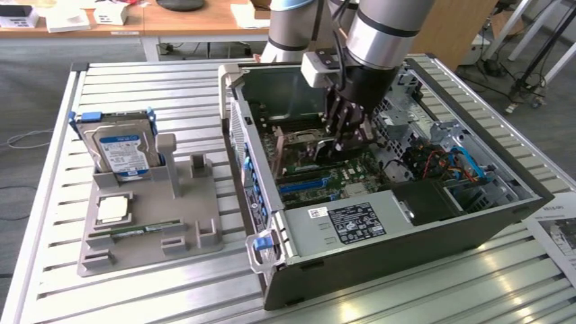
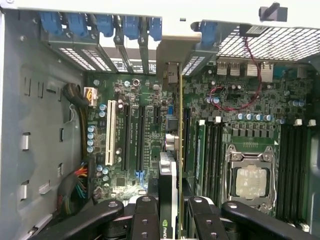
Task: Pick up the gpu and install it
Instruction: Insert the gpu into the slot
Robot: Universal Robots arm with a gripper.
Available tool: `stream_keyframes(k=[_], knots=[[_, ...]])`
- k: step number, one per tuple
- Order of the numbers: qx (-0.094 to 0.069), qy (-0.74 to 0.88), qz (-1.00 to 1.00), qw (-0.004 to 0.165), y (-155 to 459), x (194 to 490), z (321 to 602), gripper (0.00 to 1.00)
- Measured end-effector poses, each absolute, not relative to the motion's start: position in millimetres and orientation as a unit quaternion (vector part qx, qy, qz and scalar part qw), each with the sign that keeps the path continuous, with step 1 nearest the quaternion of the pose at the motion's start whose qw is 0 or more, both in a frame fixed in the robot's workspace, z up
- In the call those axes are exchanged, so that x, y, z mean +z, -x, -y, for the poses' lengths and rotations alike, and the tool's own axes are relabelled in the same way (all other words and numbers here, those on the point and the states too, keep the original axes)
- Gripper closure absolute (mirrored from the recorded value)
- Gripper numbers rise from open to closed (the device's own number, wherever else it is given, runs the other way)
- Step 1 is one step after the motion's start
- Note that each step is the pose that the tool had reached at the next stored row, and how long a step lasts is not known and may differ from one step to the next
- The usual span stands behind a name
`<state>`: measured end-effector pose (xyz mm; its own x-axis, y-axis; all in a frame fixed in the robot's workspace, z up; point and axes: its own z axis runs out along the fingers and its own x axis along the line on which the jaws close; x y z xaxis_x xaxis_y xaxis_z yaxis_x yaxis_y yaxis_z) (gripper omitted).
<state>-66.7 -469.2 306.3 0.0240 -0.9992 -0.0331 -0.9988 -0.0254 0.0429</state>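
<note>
You see the gpu (image 2: 169, 167) edge-on: a thin dark card with a green logo on its black face and a silvery bracket at its far end. Your gripper (image 2: 172, 204) clamps it between the fingers, and the card reaches out ahead of them over the motherboard (image 2: 127, 150) slots inside the computer case (image 1: 432, 236).

Slatted table (image 1: 180, 88): grey fixture (image 1: 175, 216) at 9 o'clock, open PC case (image 1: 396, 256) at 3, paper (image 1: 556, 226) at 4.
</note>
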Motion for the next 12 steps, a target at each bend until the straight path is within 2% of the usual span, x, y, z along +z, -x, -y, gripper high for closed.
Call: stream_keyframes(k=[12], knots=[[-0.027,-0.715,0.698,0.004,67.2,288.4,469.2,0.73]])
